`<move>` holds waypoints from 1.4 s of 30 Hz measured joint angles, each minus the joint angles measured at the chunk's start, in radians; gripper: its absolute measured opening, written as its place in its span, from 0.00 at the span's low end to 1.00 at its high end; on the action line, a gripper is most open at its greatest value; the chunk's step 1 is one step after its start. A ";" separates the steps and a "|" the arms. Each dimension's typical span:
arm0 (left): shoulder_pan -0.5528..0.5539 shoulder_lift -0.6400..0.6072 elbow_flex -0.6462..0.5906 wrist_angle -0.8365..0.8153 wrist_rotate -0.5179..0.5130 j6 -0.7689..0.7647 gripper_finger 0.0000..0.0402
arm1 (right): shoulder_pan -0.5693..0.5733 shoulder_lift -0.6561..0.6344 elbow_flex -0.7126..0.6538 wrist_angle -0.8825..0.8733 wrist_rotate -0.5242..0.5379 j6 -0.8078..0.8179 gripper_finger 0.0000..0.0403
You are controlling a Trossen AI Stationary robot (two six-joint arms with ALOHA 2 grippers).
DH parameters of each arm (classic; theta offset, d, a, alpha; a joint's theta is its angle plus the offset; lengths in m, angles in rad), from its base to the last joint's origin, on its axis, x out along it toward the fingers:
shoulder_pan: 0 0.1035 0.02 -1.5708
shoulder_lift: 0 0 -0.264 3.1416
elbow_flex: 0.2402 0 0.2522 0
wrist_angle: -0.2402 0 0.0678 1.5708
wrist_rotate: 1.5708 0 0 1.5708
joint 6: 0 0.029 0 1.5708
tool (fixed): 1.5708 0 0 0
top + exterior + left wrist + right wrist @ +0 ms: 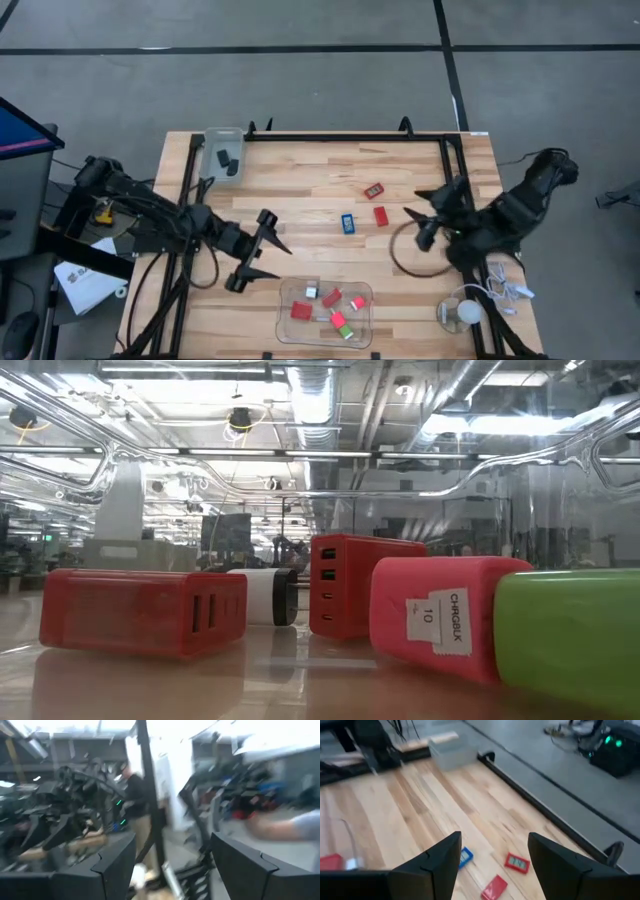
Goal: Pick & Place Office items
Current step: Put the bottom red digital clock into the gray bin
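Note:
In the high view three office items lie loose on the table: a blue piece (347, 223), a red block (381, 215) and a red piece with a pale centre (374, 190). My right gripper (413, 226) is open just to their right; its wrist view looks down past the open gripper (495, 845) at the blue piece (465, 856), the red piece (516, 862) and the red block (495, 887). My left gripper (272, 255) is open, raised beside the near clear tray (283, 325). That tray holds several red, white and green items, among them a red block (140, 610).
A second clear tray (224, 152) with flat black rectangles stands at the far left corner. A white bulb (462, 312) with its cable lies near the right edge. A person (137, 800) stands beyond the table. Bare wood spans the table's middle.

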 joint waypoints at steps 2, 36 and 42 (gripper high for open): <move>-0.028 0.006 0.021 -0.058 -0.093 0.034 0.61 | -0.075 0.001 -0.025 0.050 -0.060 -0.060 0.56; -0.356 -0.162 0.040 -0.278 -0.495 0.080 0.59 | -0.869 0.262 -0.426 0.476 -0.894 -0.273 0.63; -0.356 -0.154 0.040 -0.251 -0.495 0.070 0.59 | -0.775 0.261 -0.472 0.605 -0.886 -0.209 0.72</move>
